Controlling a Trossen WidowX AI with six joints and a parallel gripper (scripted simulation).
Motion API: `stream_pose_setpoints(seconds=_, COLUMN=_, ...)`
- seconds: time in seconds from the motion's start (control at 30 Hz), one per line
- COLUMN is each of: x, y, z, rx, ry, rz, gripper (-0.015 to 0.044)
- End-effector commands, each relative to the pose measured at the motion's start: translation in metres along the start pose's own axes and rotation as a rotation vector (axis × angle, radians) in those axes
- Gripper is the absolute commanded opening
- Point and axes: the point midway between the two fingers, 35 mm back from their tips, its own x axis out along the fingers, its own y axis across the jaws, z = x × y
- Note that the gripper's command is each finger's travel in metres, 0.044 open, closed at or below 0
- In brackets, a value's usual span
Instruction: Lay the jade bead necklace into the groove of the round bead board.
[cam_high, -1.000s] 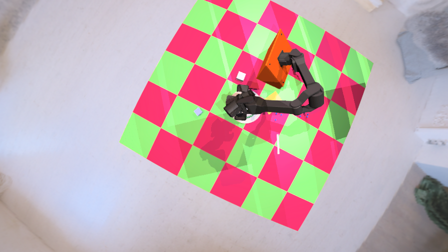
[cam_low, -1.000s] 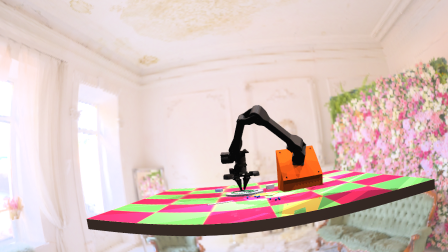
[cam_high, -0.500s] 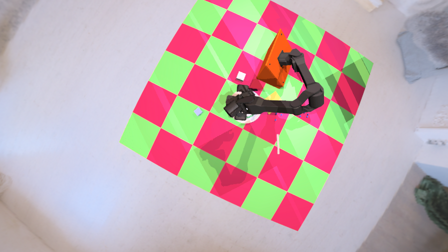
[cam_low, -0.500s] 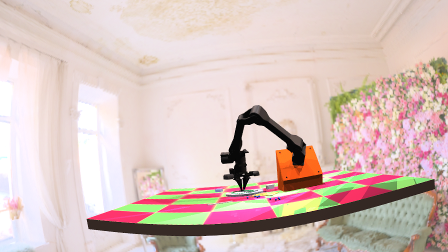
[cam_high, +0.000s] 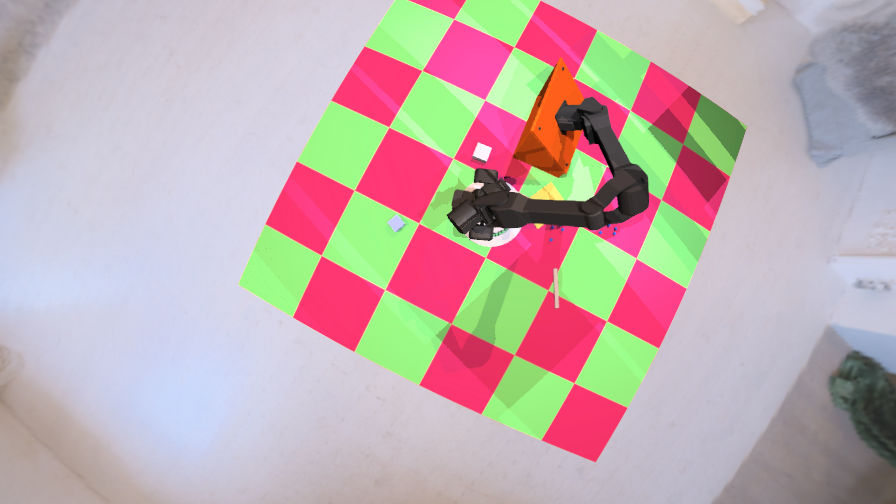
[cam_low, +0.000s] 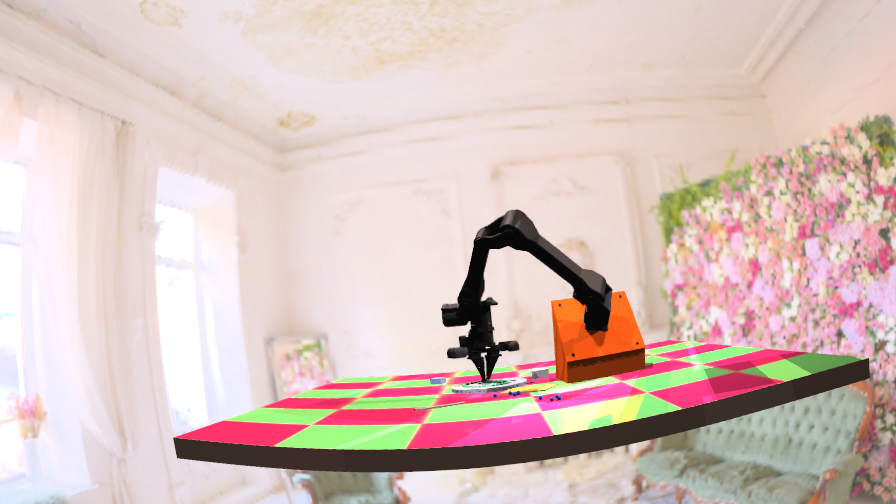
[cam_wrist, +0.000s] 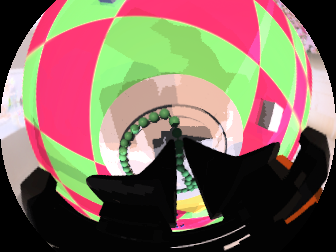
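Red/grn chk'd tabletop; tool clenched on jade necklace, rest of loop on round bd. below

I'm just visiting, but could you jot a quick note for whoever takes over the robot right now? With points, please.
Fingers (cam_low: 485, 379): closed on the jade bead necklace (cam_wrist: 143, 122), low over the round bead board (cam_high: 506, 240) (cam_low: 464, 389) (cam_wrist: 113, 116).
Done: one side of the necklace curves along the groove (cam_wrist: 223, 131).
Left: the other side cuts inward across the board; it probably needs moving outward into the groove, then releasing.

The end effector points down, nearly closed.
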Motion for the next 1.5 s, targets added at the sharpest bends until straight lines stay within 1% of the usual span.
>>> stream_pose_setpoints(seconds=0.0, x=-0.004, y=0.000, z=0.000, rx=-0.001, ry=0.002, rz=0.001, gripper=0.0000)
stream_pose_setpoints(seconds=0.43, x=-0.004, y=-0.025, z=0.025, rx=-0.001, ry=0.000, rz=0.001, gripper=0.0000)
stream_pose_setpoints(seconds=1.03, x=0.004, y=-0.025, z=0.025, rx=-0.001, ry=0.000, rz=0.001, gripper=0.0000)
stream_pose_setpoints(seconds=1.07, x=-0.002, y=-0.024, z=0.028, rx=-0.002, ry=-0.011, rz=0.011, gripper=0.0026)
stream_pose_setpoints(seconds=1.47, x=-0.002, y=-0.024, z=0.027, rx=-0.002, ry=-0.010, rz=0.010, gripper=0.0341)
